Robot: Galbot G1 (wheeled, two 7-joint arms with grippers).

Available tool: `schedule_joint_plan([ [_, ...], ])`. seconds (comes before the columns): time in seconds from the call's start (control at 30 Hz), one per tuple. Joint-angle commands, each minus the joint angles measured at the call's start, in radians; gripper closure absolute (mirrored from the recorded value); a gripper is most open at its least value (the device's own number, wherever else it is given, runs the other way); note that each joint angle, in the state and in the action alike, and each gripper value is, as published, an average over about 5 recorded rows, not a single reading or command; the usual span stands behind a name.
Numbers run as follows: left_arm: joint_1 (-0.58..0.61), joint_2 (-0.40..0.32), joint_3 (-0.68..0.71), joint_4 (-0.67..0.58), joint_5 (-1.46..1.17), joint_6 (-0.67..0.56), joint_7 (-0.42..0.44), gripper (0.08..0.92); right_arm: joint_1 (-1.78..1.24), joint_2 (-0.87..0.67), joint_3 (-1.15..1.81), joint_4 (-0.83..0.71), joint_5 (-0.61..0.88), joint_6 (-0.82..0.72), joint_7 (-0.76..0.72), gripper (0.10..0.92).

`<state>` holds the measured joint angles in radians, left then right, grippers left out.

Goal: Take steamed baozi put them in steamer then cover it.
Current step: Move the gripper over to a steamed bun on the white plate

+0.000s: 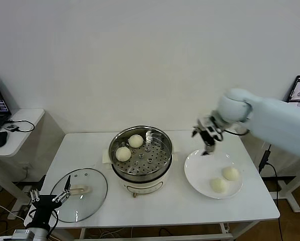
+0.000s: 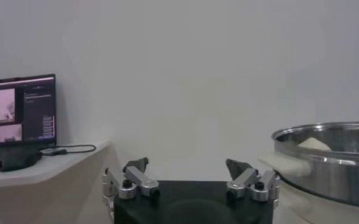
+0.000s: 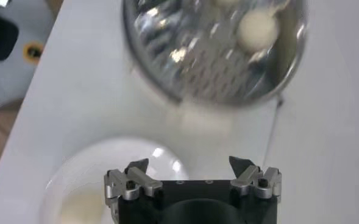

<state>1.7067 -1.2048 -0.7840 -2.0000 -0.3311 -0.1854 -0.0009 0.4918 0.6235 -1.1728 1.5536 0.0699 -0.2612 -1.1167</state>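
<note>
**Inspector A:** Stainless steel first: we record the steamer [image 1: 141, 150] at the table's middle, uncovered, with two steamed baozi [image 1: 123, 153] on its perforated floor toward the robot's left side, touching or nearly so.

**Inspector B:** We note two more buns [image 1: 231, 173] on the white plate [image 1: 196, 168] just to the steamer's right. By our judgement the loading is about half done.

**Inspector A:** We find the right gripper [image 1: 208, 146] above the plate's far rim, between steamer and buns, pointing down. Its fingers [image 3: 136, 165] are spread wide with nothing between them, which suits a reach for the next bun.

**Inspector B:** The left gripper [image 1: 65, 192] sits well above the table's near-left corner, beside the glass lid [image 1: 79, 195], likewise spread open and empty. We judge it idle, placed there because the lid is its likely job once all buns are in.

**Inspector A:** The lid lies flat, well apart from the steamer, leaving the basket mouth free.
</note>
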Motion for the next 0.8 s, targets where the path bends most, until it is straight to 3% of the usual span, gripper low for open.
schedule_joint_plan([
  [0.03, 0.003, -0.001, 0.003, -0.002, 0.002, 0.001, 0.0, 0.177, -0.166, -0.208, 0.072, 0.067, -0.149, 0.058, -0.045, 0.203],
  [0.4, 0.006, 0.001, 0.002, 0.004, 0.008, 0.002, 0.0, 0.177, -0.511, -0.175, 0.296, -0.028, -0.217, 0.024, 0.018, 0.203],
  [0.8, 0.006, -0.002, -0.009, 0.01, 0.006, 0.002, 0.001, 0.177, -0.577, -0.066, 0.316, -0.1, -0.229, 0.01, 0.06, 0.203],
])
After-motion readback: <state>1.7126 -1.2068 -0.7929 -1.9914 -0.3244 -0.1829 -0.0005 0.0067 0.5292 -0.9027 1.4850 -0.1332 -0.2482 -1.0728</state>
